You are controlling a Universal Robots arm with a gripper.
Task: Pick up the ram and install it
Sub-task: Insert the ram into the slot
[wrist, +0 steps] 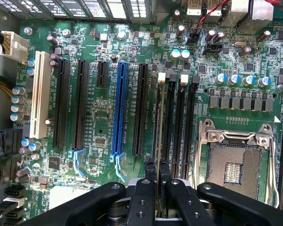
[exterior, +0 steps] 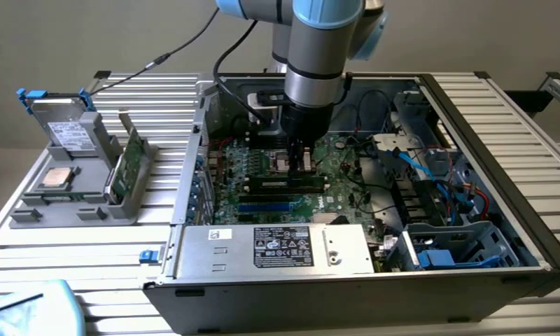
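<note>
The ram (wrist: 159,122) stands on edge in a memory slot of the motherboard (wrist: 99,117), inside the open computer case (exterior: 504,140), beside the empty CPU socket (wrist: 233,165). The gripper (wrist: 156,175) sits right over its near end, fingers (wrist: 150,172) nearly closed about the thin board. By my reading the seating step is in hand; finishing calls for straight downward pressure until the latches catch.

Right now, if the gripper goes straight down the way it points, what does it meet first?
Most likely the ram, standing edge-up in a memory slot directly below the gripper. The motherboard lies under it. Whether the fingers already touch the ram is unclear.
</note>
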